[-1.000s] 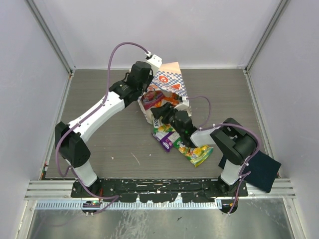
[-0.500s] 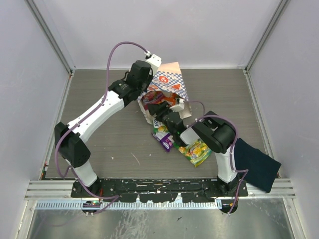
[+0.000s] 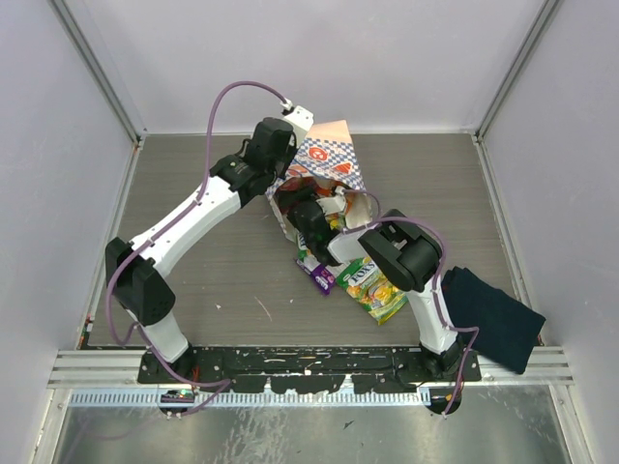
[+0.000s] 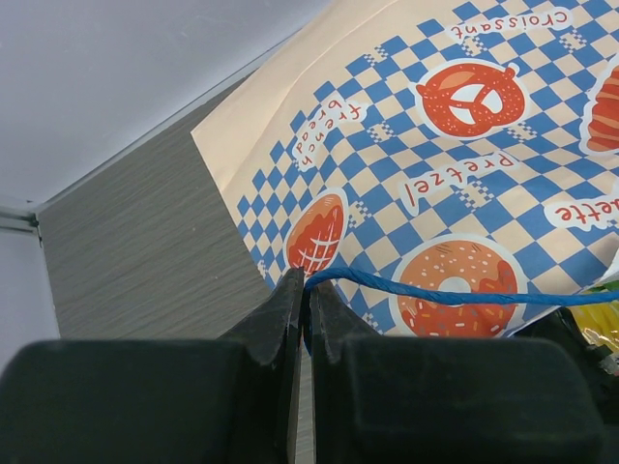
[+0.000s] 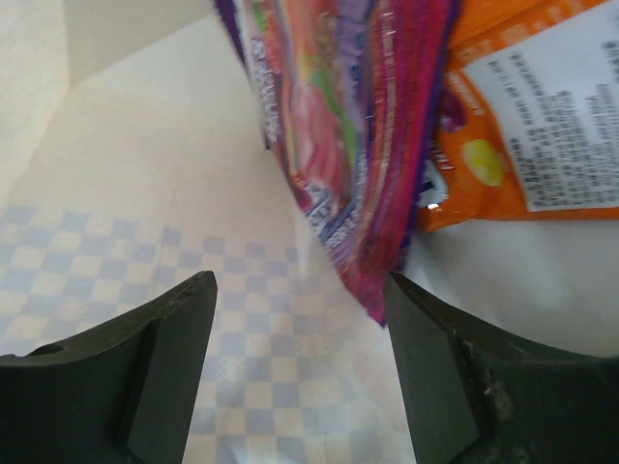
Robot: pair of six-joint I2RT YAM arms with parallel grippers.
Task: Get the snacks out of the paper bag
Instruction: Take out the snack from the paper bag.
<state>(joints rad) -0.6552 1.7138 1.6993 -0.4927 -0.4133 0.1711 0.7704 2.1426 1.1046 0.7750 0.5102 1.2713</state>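
- Left gripper [image 4: 305, 286] clenched on the blue cord handle [image 4: 435, 293], steadying the paper bag [image 3: 334, 155] at upper centre of the top view.
- Right gripper [image 5: 300, 290] spread wide inside the bag mouth, grasping nothing; purple packet [image 5: 387, 145] and orange packet [image 5: 522, 116] just ahead.
- Step: fetching another snack. Next move calls for advancing, then pinching the purple packet's lower edge.
- Green-yellow packet [image 3: 382, 295] already lies outside the bag.

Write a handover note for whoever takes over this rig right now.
Left gripper: shut on the paper bag's blue cord handle.
Right gripper: open, inside the bag, next to a purple packet and an orange packet; holds nothing.
Done: some packets lie outside on the table, including a green-yellow packet.
Left: pull out the packets inside the bag.
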